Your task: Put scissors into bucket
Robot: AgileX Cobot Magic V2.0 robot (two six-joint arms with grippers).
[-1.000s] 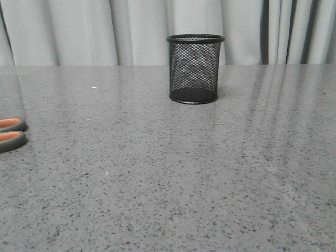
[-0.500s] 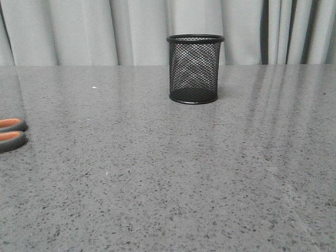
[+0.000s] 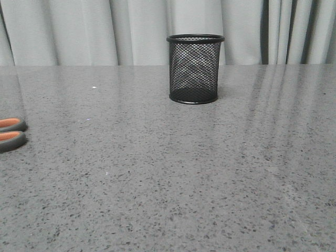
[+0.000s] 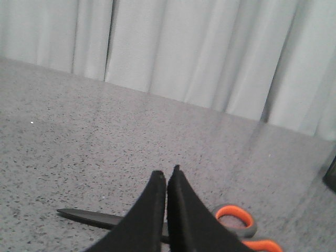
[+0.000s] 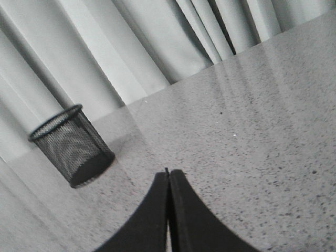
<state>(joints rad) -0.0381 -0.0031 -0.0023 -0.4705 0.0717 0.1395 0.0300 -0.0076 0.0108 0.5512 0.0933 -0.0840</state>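
A: Where are the scissors point(image 4: 173, 227) lying?

B: They are lying flat on the grey surface point(image 3: 173, 173), way over at its left edge; in the front view only the two orange handle loops are peeking in; the blades are running off out of that picture

A: And the bucket point(image 3: 195, 69)?

B: It is standing upright far back near the curtain point(image 3: 79, 31), well apart from the scissors; it is looking empty through the mesh

A: What is the left claw point(image 4: 167, 176) doing?

B: It is hanging just above the scissors with its two black fingers pressed together; it is holding nothing

A: And the right claw point(image 5: 169, 172)?

B: Its fingers are pinched together too, with nothing between them; it is hanging over bare surface, with the bucket off to one side

A: So which arm is closer to the scissors?

B: The left one, I am thinking; the scissors are lying crosswise under it, with the blade tip pointing one way and the orange loops the other; the middle part is hiding behind the fingers

A: What is it needing next?

B: I am guessing it is needing to spread its fingers and come down across that long line, not along it
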